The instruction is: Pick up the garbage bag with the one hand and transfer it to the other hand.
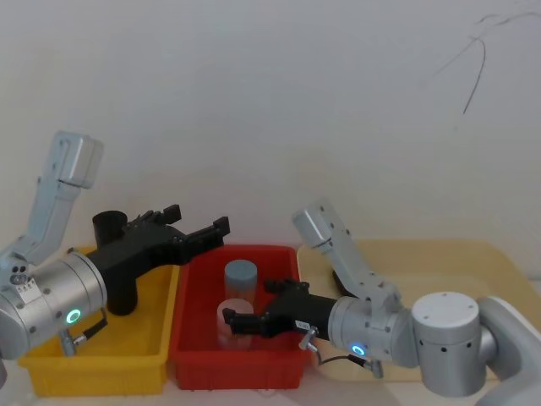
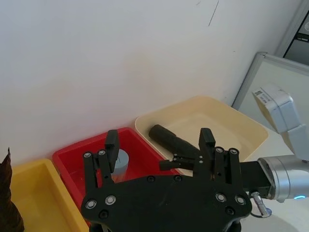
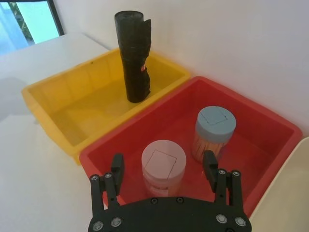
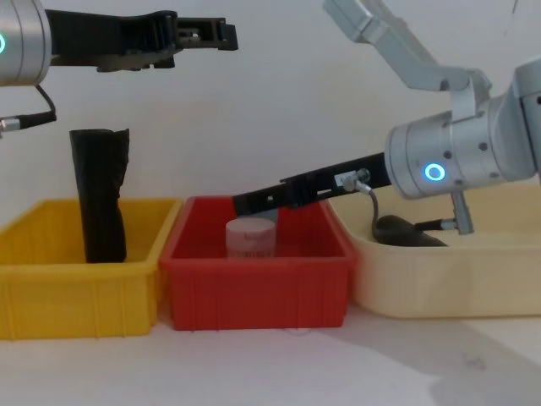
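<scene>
Dark object (image 2: 175,140): lies on its side on the floor of the cream bin (image 4: 439,283), near the wall next to the red bin (image 1: 237,365). In the chest view one rounded end shows above the cream rim. Nothing touches it.

Right gripper (image 1: 248,303) (blue ring): reaches low over the red bin, pointing toward the yellow bin (image 1: 93,372). Claw is spread, and its fingers (image 3: 117,166) stand wide apart with nothing between them. It hangs above the pink-lidded jar (image 3: 163,176), with the blue-lidded jar (image 3: 215,128) just beyond; both jars stand upright in the red bin.

Left gripper (image 1: 193,222) (green ring): held high, above the seam between the yellow and red bins, pointing toward the cream bin. Claw is spread and empty, its fingers (image 2: 112,145) well apart, and it is well clear of the bag.

Yellow bin: the garbage bag, a slim black roll (image 3: 133,58) with a ragged top, stands upright in it.

The three bins sit side by side on the white table (image 4: 270,364), the red one in the middle.
</scene>
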